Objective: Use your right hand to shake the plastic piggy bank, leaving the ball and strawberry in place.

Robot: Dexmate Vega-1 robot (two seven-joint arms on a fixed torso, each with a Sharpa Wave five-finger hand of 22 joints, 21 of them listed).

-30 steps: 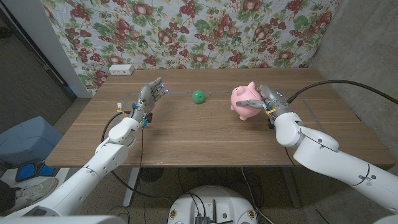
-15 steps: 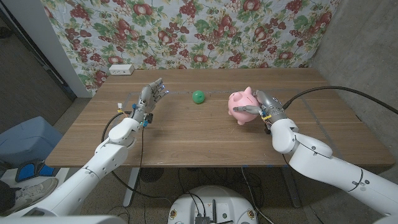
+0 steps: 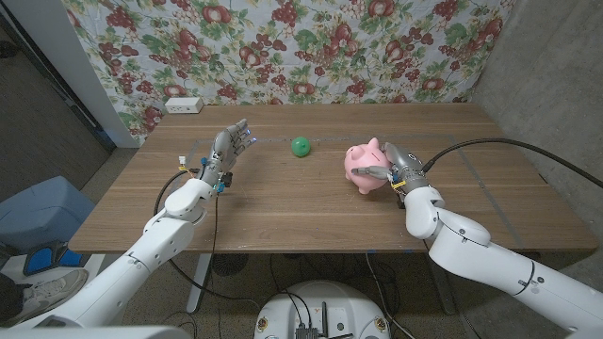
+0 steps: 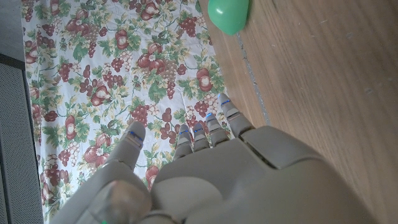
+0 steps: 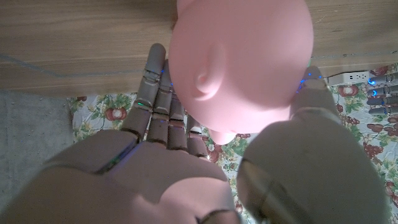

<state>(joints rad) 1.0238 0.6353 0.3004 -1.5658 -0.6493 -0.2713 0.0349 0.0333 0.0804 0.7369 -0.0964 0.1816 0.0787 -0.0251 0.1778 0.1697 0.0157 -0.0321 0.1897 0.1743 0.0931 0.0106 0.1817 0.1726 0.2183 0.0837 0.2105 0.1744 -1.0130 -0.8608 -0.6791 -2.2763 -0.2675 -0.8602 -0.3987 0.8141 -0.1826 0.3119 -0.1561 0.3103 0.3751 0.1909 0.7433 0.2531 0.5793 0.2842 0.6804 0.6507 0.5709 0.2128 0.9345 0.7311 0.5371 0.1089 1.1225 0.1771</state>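
A pink plastic piggy bank [image 3: 364,166] hangs tilted over the right half of the wooden table [image 3: 283,202], gripped by my right hand [image 3: 394,168] from its right side. In the right wrist view the pig's rounded body [image 5: 239,59] sits between my fingers [image 5: 158,93] and thumb. A green ball [image 3: 300,146] lies on the table left of the pig, also seen as a green ball [image 4: 228,15] in the left wrist view. My left hand [image 3: 229,146] is raised over the table's left part, fingers apart, holding nothing.
A white power strip [image 3: 184,105] lies at the table's far left corner, against the flowered cloth backdrop [image 3: 301,47]. Cables run from both arms. A blue bin [image 3: 38,212] stands on the floor to the left.
My right hand has lowered the piggy bank a little, over the last second. The ball and my left hand have stayed put.
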